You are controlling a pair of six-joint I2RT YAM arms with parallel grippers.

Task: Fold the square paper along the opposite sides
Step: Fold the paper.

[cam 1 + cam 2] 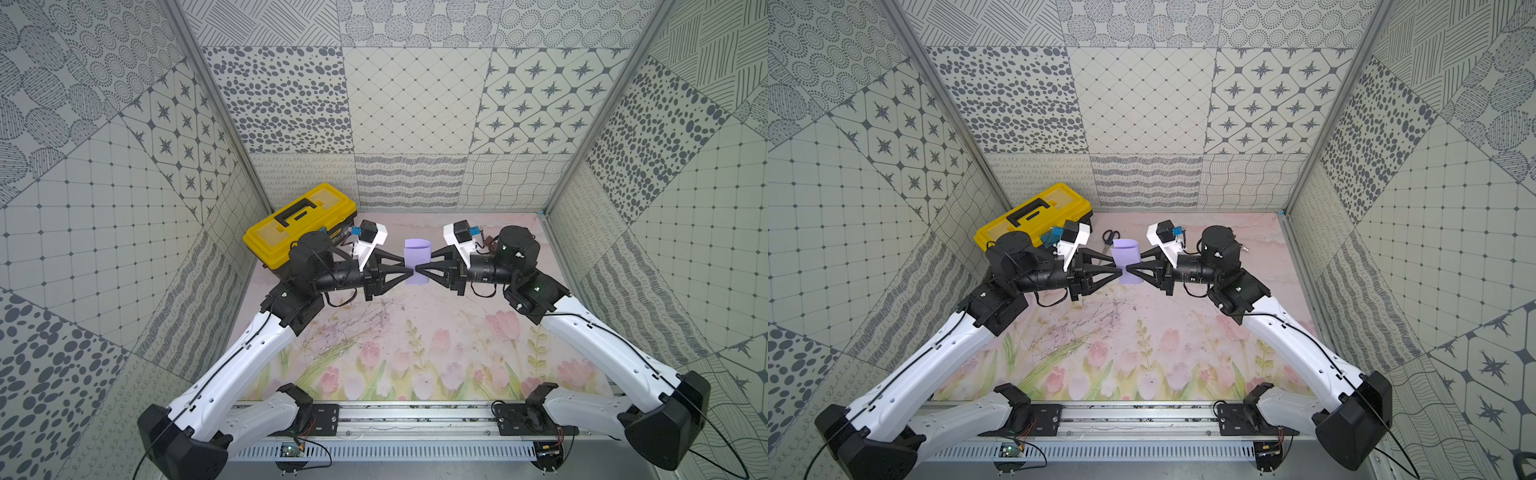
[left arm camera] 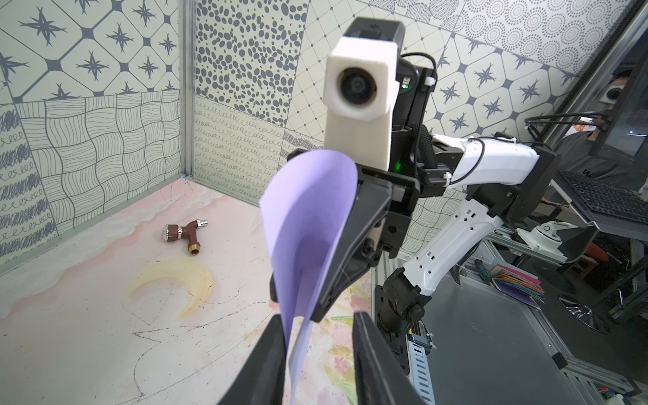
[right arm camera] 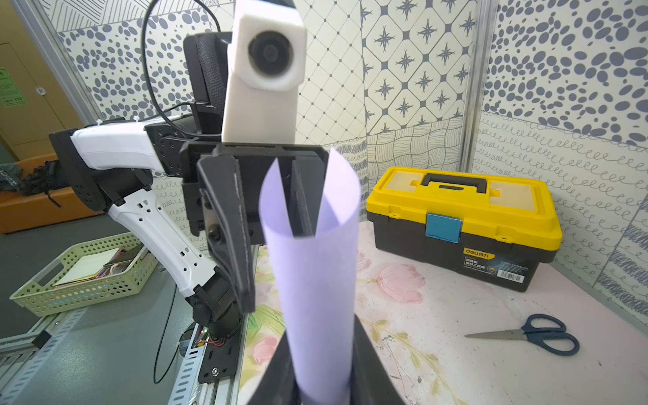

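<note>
The square paper [image 1: 417, 253] [image 1: 1125, 253] is a pale lavender sheet, curled into a loop and held up above the table between my two grippers, which face each other tip to tip. My right gripper [image 1: 422, 262] [image 3: 321, 350] is shut on the rounded loop of the paper [image 3: 315, 280], with both fingers pressing its sides. My left gripper [image 1: 409, 266] [image 2: 321, 350] stands open around the paper's two free edges [image 2: 308, 217]. They lie against one finger, and the other finger is clear of them.
A yellow toolbox [image 1: 299, 226] [image 3: 463, 210] sits at the back left by the wall. Blue-handled scissors [image 1: 1109, 239] [image 3: 533, 335] lie on the table behind the paper. A brown tap fitting [image 2: 186, 235] lies at the back right. The table has a floral mat [image 1: 415, 353].
</note>
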